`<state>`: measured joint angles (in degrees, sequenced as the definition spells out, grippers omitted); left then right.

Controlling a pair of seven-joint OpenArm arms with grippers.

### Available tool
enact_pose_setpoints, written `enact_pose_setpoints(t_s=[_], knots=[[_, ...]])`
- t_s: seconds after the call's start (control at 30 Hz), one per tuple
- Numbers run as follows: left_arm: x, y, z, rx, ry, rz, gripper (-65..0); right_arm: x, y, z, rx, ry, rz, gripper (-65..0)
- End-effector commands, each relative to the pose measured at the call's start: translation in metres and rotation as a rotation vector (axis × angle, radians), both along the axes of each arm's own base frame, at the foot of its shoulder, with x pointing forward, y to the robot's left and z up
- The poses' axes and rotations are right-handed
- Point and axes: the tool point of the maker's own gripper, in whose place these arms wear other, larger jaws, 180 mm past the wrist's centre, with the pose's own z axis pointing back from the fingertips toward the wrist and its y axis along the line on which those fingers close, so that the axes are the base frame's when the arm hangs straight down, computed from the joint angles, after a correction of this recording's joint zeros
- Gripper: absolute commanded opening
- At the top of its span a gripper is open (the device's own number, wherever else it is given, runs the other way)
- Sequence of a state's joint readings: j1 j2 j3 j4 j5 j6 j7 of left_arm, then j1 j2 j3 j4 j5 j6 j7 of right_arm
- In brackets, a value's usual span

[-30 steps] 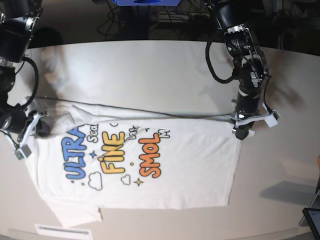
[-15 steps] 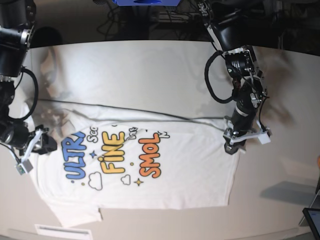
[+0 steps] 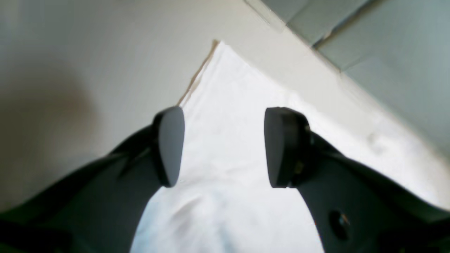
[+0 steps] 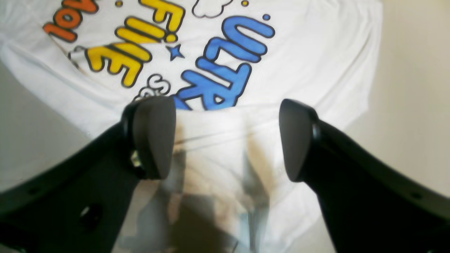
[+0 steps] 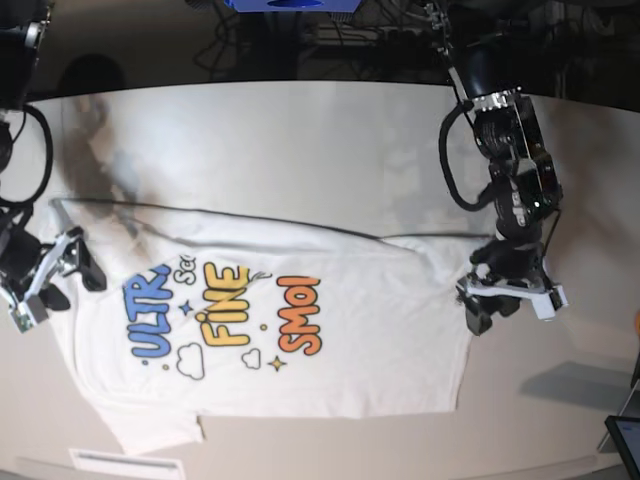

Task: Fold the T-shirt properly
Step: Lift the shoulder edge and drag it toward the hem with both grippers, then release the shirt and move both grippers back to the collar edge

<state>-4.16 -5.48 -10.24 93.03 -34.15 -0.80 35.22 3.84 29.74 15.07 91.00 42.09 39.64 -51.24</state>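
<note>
1. I see the large white cloth T-shirt (image 5: 290, 330) with blue, yellow and orange lettering lying print-up on the pale table (image 5: 300, 150), its far edge folded over.
2. My left gripper (image 3: 225, 147) stands with jaws apart, empty, above the shirt's plain corner.
3. My right gripper (image 4: 226, 140) is likewise spread, holding nothing, beside the blue letters.

**Both grippers spread wide, nothing held**

The left gripper (image 5: 508, 302) hangs low off an arm reaching down from the far side, wrist bent, jaws apart with a clear gap between the pads. The right gripper (image 5: 52, 281) sits at the opposite end, angled sideways, its dark fingers (image 4: 154, 140) likewise parted and gripping nothing.
</note>
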Motion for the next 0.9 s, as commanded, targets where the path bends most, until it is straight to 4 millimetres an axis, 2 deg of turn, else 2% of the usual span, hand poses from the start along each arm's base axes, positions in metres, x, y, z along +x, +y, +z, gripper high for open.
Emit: enact_pose_setpoints(t_s=[0.0, 0.07, 0.13, 0.2, 0.23, 0.27, 0.33, 0.47, 0.53, 0.77, 0.87], knots=[[-0.002, -0.004, 0.015, 0.076, -0.037, -0.024, -29.9, -0.003, 0.004, 0.013, -0.004, -0.044, 0.028, -27.1], [-0.017, -0.005, 0.013, 0.201, -0.032, -0.031, -34.4, -0.016, 0.012, 0.008, -0.009, -0.033, 0.049, -33.4], [-0.033, 0.001, 0.011, 0.337, -0.049, -0.016, -47.0, -0.028, 0.016, 0.0, 0.004, -0.021, 0.054, -42.8], [-0.045, 0.007, 0.007, 0.44, -0.077, -0.003, -65.0, -0.035, 0.022, -0.007, 0.049, -0.03, 0.044, -56.4], [-0.05, 0.01, 0.003, 0.475, -0.086, 0.003, -65.0, -0.038, 0.023, -0.012, 0.048, -0.033, 0.038, -63.3], [-0.053, 0.012, 0.0, 0.5, -0.097, 0.003, -65.0, -0.04, 0.022, -0.018, 0.031, -0.035, 0.014, -65.0], [-0.056, 0.016, -0.01, 0.523, -0.098, 0.002, -65.0, -0.041, 0.018, -0.031, -0.001, -0.039, -0.062, -63.4], [-0.058, 0.02, -0.033, 0.525, -0.08, 0.004, -65.0, -0.039, 0.022, -0.051, -0.105, -0.094, -0.133, -64.7], [-0.052, 0.018, -0.031, 0.527, -0.114, 0.005, -65.0, -0.04, 0.025, -0.062, -0.177, -0.08, -0.144, -64.7], [-0.03, 0.022, -0.029, 0.53, -0.169, 0.01, -65.0, -0.025, 0.031, -0.064, -0.223, -0.09, -0.164, -64.7], [-0.023, 0.009, -0.037, 0.513, -0.172, -0.056, -65.0, -0.021, 0.025, -0.075, -0.211, -0.06, -0.182, -64.7]])
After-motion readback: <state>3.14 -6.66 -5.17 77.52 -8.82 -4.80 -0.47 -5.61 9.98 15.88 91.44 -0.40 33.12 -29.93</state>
